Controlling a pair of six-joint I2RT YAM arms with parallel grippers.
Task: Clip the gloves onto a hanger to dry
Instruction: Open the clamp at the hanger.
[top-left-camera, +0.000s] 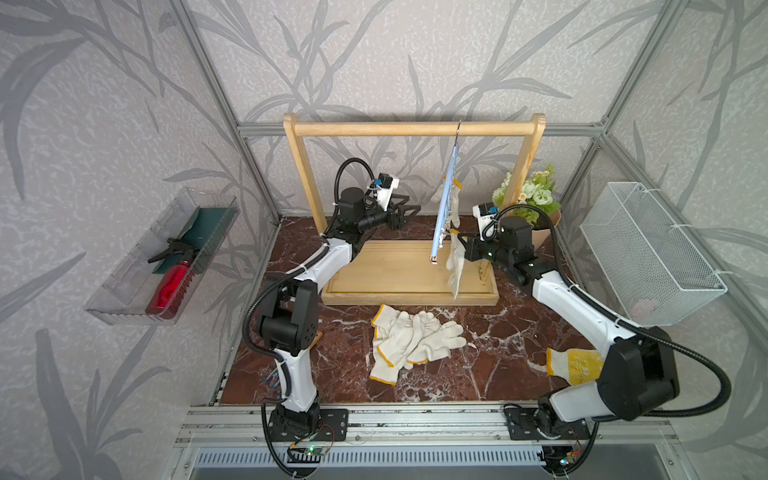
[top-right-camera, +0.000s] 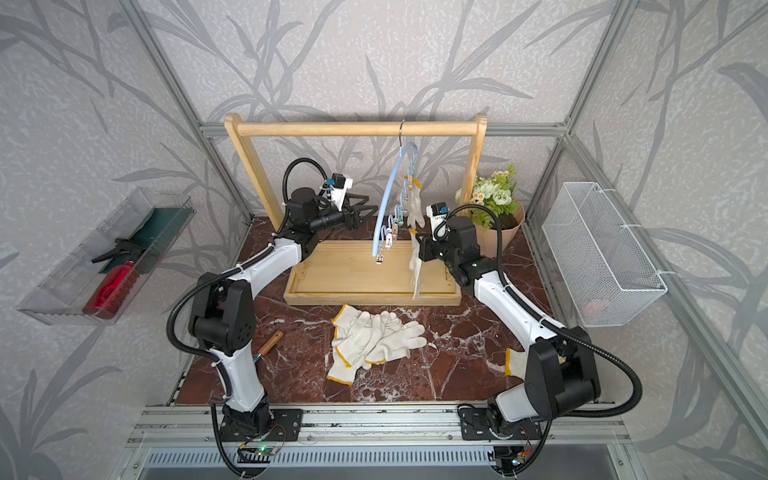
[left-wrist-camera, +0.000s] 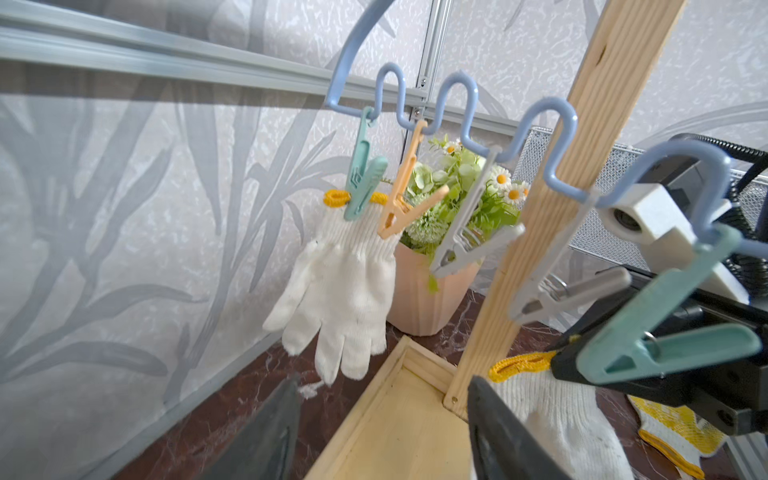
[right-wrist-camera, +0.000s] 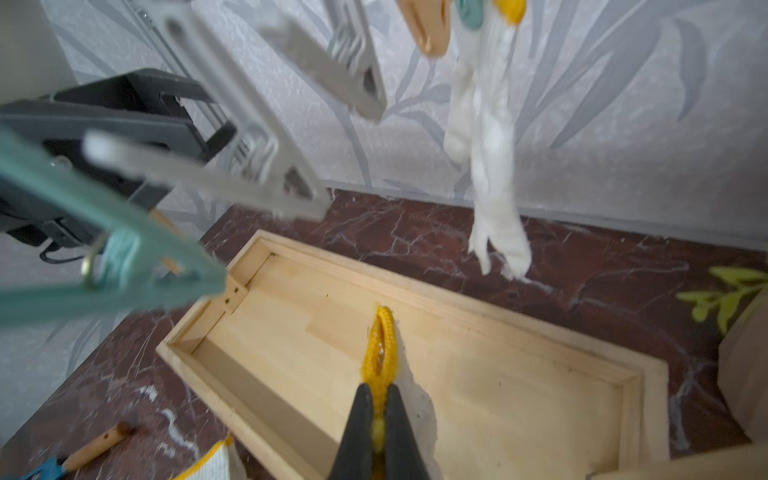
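A blue hanger (top-left-camera: 444, 208) (top-right-camera: 388, 195) (left-wrist-camera: 457, 91) with several clips hangs from the wooden rack's bar. One white glove (top-left-camera: 456, 210) (top-right-camera: 415, 208) (left-wrist-camera: 345, 286) is clipped on it by its yellow cuff. My right gripper (top-left-camera: 459, 241) (top-right-camera: 417, 243) (right-wrist-camera: 378, 390) is shut on the yellow cuff (right-wrist-camera: 380, 349) of another glove (top-left-camera: 455, 266) (top-right-camera: 415, 270), which dangles over the rack's base beside a free teal clip (left-wrist-camera: 665, 345). My left gripper (top-left-camera: 415, 211) (top-right-camera: 371, 208) (left-wrist-camera: 384, 382) stands open and empty left of the hanger. More gloves (top-left-camera: 415, 336) (top-right-camera: 374, 336) lie piled on the table.
The wooden rack (top-left-camera: 411, 129) stands on its tray base (top-left-camera: 407, 286). A flower pot (top-left-camera: 528, 199) sits behind the right arm and a wire basket (top-left-camera: 648, 249) hangs at right. A yellow-patterned glove (top-left-camera: 577, 365), a wooden-handled tool (top-right-camera: 270, 343) and a clear bin (top-left-camera: 124, 286) are around.
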